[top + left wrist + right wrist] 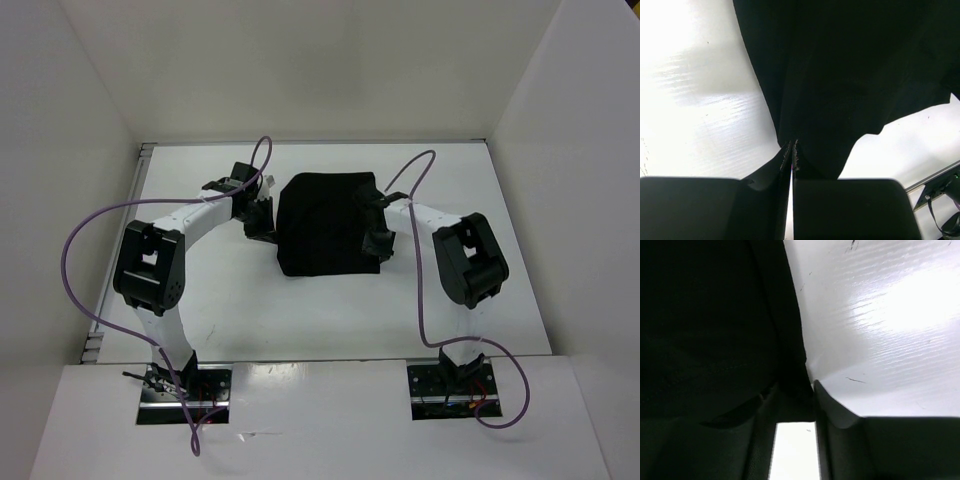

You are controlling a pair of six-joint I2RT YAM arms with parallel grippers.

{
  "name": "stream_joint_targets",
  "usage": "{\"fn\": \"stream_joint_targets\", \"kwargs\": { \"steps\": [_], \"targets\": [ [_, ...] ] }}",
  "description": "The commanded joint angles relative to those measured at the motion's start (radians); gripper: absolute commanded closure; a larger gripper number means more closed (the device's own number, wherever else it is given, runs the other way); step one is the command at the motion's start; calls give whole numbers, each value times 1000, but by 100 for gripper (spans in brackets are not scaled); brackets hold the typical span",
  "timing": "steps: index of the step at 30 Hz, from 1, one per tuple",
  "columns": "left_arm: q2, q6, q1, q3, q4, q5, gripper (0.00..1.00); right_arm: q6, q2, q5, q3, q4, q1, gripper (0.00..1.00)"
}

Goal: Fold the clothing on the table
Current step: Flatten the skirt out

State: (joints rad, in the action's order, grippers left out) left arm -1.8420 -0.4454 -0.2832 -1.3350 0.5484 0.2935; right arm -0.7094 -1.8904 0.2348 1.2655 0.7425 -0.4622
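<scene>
Clothing lies near-square, frame centre, no clear long axis, between my claws. Left claw pinches its left edge; right claw gapes at its right edge.

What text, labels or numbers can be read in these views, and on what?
None can be read.
The clothing is plain black, with no tag or print showing in any view.
The table is bare white with only faint scuffs.
The arm housings and base plates show no lettering; any marking there is too small to tell.
</scene>
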Motion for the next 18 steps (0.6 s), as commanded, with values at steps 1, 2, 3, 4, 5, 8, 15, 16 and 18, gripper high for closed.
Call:
{"fn": "stream_joint_targets", "kwargs": {
  "steps": [1, 2, 3, 4, 5, 8, 15, 16, 18],
  "targets": [
    [23, 8, -4, 2, -11, 22, 93, -15, -16, 3, -15, 9, -6, 67],
    [23, 8, -4, 2, -11, 22, 93, -15, -16, 3, -24, 9, -6, 72],
    [23, 8, 6, 2, -11, 22, 93, -15, -16, -6, -25, 9, -6, 81],
    [23, 8, 6, -7, -11, 22, 93, -15, -16, -6, -25, 9, -6, 98],
    [23, 8, 6, -7, -11, 22, 93, -15, -16, -6, -25, 9, -6, 100],
    [13, -1, 6, -7, -11, 22, 93, 1, 5, -48, 35, -5, -6, 100],
    [23, -33, 96, 11, -71, 137, 89, 86, 16, -365, 222, -155, -24, 100],
    [23, -33, 108, 11, -80, 147, 89, 87, 28, -478, 233, -187, -24, 100],
    [35, -33, 128, 11, -81, 147, 87, 77, 65, -575, 242, -282, -15, 100]
  ]
}}
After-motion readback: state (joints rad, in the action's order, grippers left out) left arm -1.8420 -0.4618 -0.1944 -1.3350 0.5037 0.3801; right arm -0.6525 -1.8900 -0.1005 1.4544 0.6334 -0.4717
